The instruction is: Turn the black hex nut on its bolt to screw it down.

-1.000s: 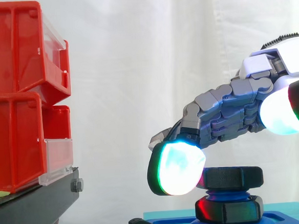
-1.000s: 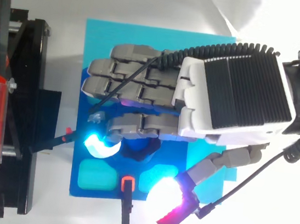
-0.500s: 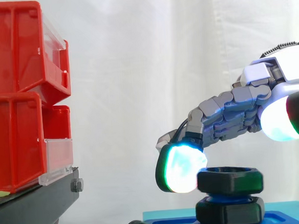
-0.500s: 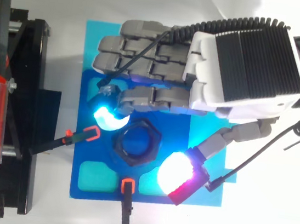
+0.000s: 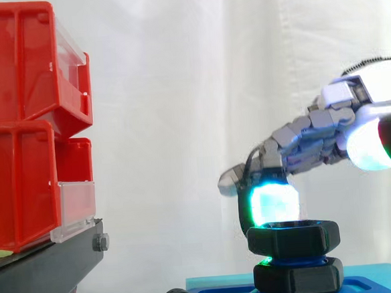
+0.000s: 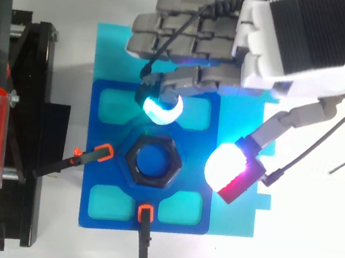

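Both views come through bright and evenly lit for me. The white curtain (image 5: 178,87) is close to washed out. The hand's (image 6: 299,37) glowing fingertips (image 6: 224,168) flare to white glare and leave a cyan-green glint on the nut's (image 5: 292,237) edge. Shadows on the blue plate (image 6: 112,127) are soft and faint.

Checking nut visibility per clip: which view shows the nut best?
Top view: the nut lies uncovered, whole hex outline and bore visible, the hand clear of it. Side view shows just its edge-on profile.
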Action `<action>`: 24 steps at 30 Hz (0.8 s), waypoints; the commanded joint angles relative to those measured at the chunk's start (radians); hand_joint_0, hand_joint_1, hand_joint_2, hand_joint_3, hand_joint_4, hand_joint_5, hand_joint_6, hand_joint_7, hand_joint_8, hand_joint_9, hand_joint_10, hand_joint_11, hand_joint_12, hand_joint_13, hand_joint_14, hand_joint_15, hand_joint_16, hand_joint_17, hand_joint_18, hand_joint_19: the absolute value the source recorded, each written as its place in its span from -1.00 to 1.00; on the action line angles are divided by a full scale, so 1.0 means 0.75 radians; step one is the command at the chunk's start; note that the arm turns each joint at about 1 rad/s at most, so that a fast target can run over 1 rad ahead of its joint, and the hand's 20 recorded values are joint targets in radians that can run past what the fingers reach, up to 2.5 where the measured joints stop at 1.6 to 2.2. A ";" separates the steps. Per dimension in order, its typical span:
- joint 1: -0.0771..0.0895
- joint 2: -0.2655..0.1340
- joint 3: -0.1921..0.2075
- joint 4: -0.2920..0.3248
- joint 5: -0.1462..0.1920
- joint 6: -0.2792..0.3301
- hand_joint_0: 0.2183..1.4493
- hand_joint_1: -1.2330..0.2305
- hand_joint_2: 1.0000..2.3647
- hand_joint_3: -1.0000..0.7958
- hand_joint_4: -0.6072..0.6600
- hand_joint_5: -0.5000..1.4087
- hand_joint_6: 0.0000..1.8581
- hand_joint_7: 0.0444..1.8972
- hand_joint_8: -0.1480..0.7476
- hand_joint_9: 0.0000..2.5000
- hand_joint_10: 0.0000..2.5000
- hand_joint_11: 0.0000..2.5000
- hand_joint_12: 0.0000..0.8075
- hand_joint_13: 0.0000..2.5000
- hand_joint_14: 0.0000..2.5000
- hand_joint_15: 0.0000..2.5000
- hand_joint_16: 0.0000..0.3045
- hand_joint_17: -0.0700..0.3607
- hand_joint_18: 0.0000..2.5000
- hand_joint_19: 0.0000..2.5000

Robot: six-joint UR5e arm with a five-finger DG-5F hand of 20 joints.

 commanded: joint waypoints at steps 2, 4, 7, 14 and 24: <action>-0.011 0.000 0.084 -0.022 -0.032 0.001 -0.61 0.20 -1.00 -0.44 0.41 -0.65 -0.46 0.01 -0.01 -0.90 -1.00 -0.99 -0.07 -0.86 -1.00 -1.00 -0.66 -0.13 -0.94 -0.98; -0.009 -0.002 0.094 -0.016 -0.038 0.001 -0.61 0.20 -1.00 -0.44 0.41 -0.65 -0.46 0.01 -0.01 -0.90 -1.00 -0.99 -0.08 -0.86 -1.00 -1.00 -0.66 -0.13 -0.94 -0.97; 0.001 -0.022 0.094 0.033 -0.042 -0.001 -0.61 0.20 -1.00 -0.44 0.41 -0.65 -0.46 0.01 -0.01 -0.89 -1.00 -0.99 -0.08 -0.86 -1.00 -1.00 -0.66 -0.14 -0.94 -0.97; 0.007 -0.074 0.115 0.158 -0.077 0.015 -0.61 0.20 -1.00 -0.44 0.42 -0.65 -0.46 0.01 -0.01 -0.88 -1.00 -0.98 -0.08 -0.85 -1.00 -1.00 -0.66 -0.14 -0.93 -0.97; 0.085 -0.084 0.121 0.164 -0.056 0.068 -0.61 0.19 -1.00 -0.44 0.42 -0.65 -0.46 0.02 -0.01 -0.87 -1.00 -0.98 -0.08 -0.85 -1.00 -1.00 -0.66 -0.13 -0.93 -0.97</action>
